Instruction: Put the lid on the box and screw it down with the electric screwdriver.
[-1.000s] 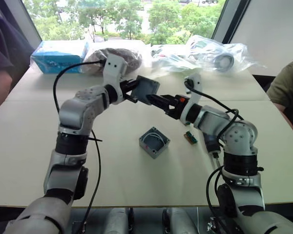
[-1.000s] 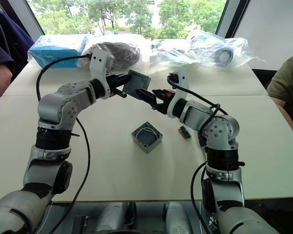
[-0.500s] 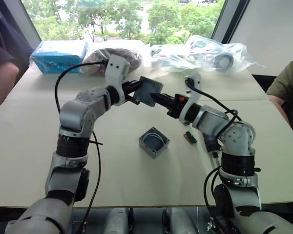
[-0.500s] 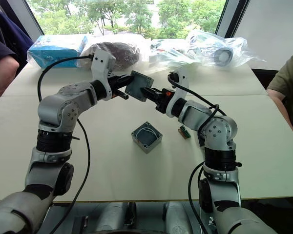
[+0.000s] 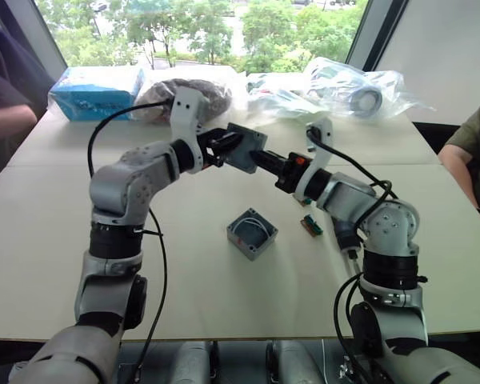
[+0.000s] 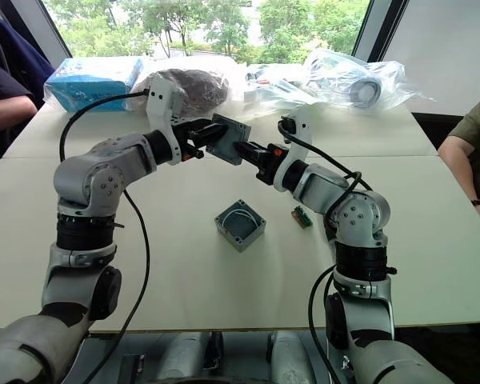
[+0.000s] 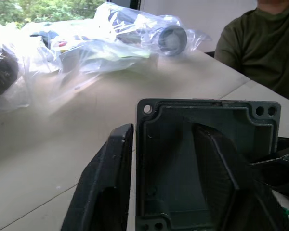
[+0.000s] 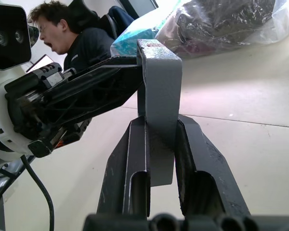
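Note:
The grey lid (image 5: 246,146) hangs on edge in the air above the far middle of the table, between my two grippers. My right gripper (image 5: 266,160) is shut on its lower edge, with both fingers (image 8: 197,154) pressed against its faces. My left gripper (image 5: 222,148) stands open on the lid's other side; in its wrist view the lid's ribbed underside (image 7: 202,163) faces the spread fingers. The box (image 5: 252,234) sits open on the table below, with white wires inside. The electric screwdriver is mostly hidden behind my right arm.
A small green block (image 5: 310,226) lies to the right of the box. Clear plastic bags (image 5: 344,88), a dark bundle (image 5: 212,92) and a blue pack (image 5: 96,90) line the far edge. People sit at the table's left (image 5: 8,120) and right (image 5: 472,144) sides.
My right gripper has closed on the lid's edge. My left gripper, shut on the lid before, has opened its fingers. The lid has stayed almost in place.

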`<action>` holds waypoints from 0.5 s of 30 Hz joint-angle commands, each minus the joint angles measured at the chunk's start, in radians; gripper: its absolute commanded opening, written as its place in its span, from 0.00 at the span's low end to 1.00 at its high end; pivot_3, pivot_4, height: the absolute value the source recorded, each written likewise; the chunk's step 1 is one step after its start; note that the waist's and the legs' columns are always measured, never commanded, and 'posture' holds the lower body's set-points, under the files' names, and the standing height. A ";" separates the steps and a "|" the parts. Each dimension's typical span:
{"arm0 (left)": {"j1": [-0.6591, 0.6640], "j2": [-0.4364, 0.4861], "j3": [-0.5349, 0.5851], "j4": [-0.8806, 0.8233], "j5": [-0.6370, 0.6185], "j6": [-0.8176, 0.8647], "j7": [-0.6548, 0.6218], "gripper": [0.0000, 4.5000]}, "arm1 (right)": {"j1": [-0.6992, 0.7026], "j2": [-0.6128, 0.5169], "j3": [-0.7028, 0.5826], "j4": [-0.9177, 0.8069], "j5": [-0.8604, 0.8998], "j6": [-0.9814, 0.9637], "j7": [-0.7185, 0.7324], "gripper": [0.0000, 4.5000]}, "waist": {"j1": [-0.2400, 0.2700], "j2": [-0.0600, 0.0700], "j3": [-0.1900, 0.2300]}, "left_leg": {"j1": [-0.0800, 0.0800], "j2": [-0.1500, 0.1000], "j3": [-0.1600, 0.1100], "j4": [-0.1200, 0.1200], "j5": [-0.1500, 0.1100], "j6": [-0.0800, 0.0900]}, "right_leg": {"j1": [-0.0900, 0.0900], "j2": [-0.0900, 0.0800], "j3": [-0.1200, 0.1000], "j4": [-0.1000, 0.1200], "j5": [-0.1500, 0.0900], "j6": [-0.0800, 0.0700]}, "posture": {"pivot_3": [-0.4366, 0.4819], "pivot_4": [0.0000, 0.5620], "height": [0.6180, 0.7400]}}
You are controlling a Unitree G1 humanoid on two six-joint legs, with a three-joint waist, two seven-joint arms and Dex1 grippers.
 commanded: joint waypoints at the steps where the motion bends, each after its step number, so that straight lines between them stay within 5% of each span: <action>1: -0.011 0.022 0.115 -0.112 -0.121 0.095 0.005 0.77 | 0.002 -0.011 -0.011 -0.072 -0.009 -0.048 0.023 0.03 | -0.003 0.000 0.000 | 0.000 0.000 0.000 0.000 0.000 0.000 | 0.000 0.000 0.000 0.000 0.000 0.000 | 0.48 0.27 1.00; 3: -0.026 0.044 0.182 -0.117 -0.184 0.180 0.016 0.93 | 0.015 -0.044 0.006 -0.096 -0.071 -0.081 0.018 0.03 | -0.009 0.000 0.000 | 0.000 0.000 0.000 0.000 0.000 0.000 | 0.000 0.000 0.000 0.000 0.000 0.000 | 0.48 0.27 1.00; 5: -0.042 0.071 0.231 -0.101 -0.224 0.229 0.019 0.93 | 0.033 -0.111 0.057 -0.132 -0.162 -0.097 0.019 0.03 | -0.012 0.000 0.000 | 0.000 0.000 0.000 -0.001 0.000 0.000 | 0.000 0.000 0.000 0.000 0.000 0.000 | 0.48 0.27 1.00; 9: -0.038 0.132 0.206 -0.055 -0.205 0.189 -0.017 0.70 | 0.104 -0.313 0.206 -0.319 -0.354 -0.193 0.108 0.03 | -0.012 0.000 0.000 | 0.000 -0.001 -0.001 -0.001 0.000 0.000 | 0.000 0.000 0.000 -0.001 0.000 0.000 | 0.48 0.27 1.00; 15: -0.050 0.173 0.079 0.038 -0.176 0.109 -0.146 0.18 | 0.305 -0.543 0.417 -0.421 -0.793 -0.569 0.171 0.03 | -0.011 -0.001 0.001 | 0.000 -0.001 -0.001 -0.001 0.000 -0.001 | 0.000 0.000 0.000 -0.001 -0.001 0.001 | 0.48 0.27 1.00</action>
